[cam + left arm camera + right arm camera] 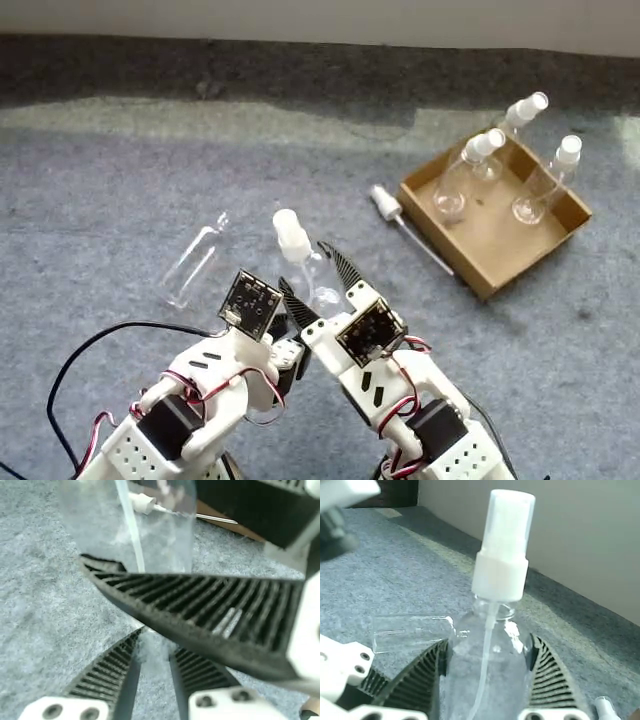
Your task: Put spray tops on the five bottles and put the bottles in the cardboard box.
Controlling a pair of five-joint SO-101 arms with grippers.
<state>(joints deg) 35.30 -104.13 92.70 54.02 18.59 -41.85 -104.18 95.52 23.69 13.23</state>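
A clear bottle [298,262] with a white spray top [502,550] is held upright above the grey carpet. My right gripper [303,265] [487,645] is shut on its body, one finger on each side. My left gripper [156,642] sits right beside it, low near the bottle's base, shut with nothing between its fingers; the right gripper's dark finger [210,610] crosses in front of it. A bare bottle [195,262] [410,632] lies on its side to the left. A loose spray top [384,204] [142,502] with its long tube lies next to the cardboard box [490,240].
Three bottles with spray tops [475,160] [515,125] [545,180] lean in the box's far half. The box's near half is bare. Open carpet lies between the held bottle and the box, apart from the loose top's tube.
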